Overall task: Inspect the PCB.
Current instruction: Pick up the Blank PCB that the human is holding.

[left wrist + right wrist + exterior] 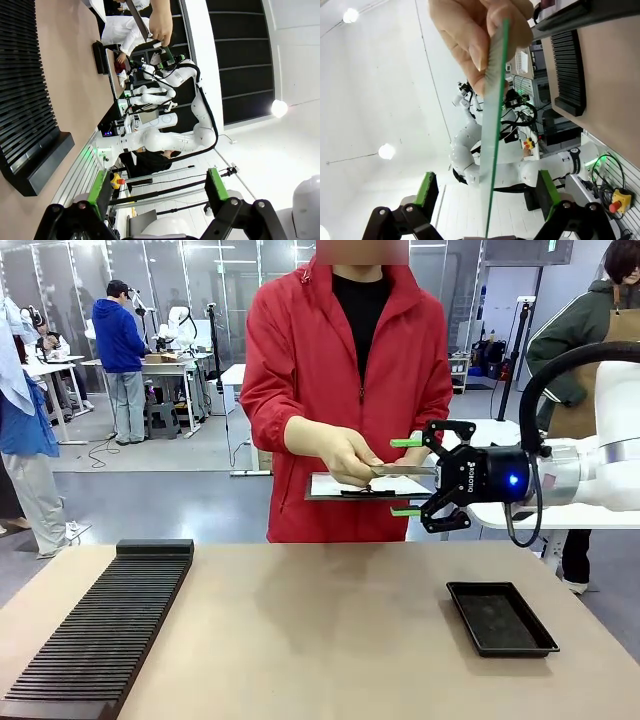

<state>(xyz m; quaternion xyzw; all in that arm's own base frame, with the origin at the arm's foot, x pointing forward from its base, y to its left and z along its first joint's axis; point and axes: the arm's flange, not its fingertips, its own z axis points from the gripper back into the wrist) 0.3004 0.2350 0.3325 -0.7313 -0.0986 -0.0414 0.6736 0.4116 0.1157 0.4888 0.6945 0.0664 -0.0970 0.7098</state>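
The person's hand (340,452) holds the PCB (395,470) between the right gripper's (405,477) open fingers, not pinched yet, so taking and checking remain; the left gripper (158,175) is open too.

The person (350,390) wears a red zip jacket (290,360), long-sleeved with a stand-up collar, over a black top (360,300). The right arm (615,480) is glossy white with a silver ring (622,452) near the wrist, and a thick black cable (535,390) arcs over it. Its wrist block (495,475) is black, with white ROBOTIQ lettering (470,477) (printed sideways from where I stand) and a small blue light (513,480). The right jaws are black linkages tipped with bright green pads (405,443). The left jaws look the same up close: black bars, green tips (216,185), and round screws (53,209) at the pivots.
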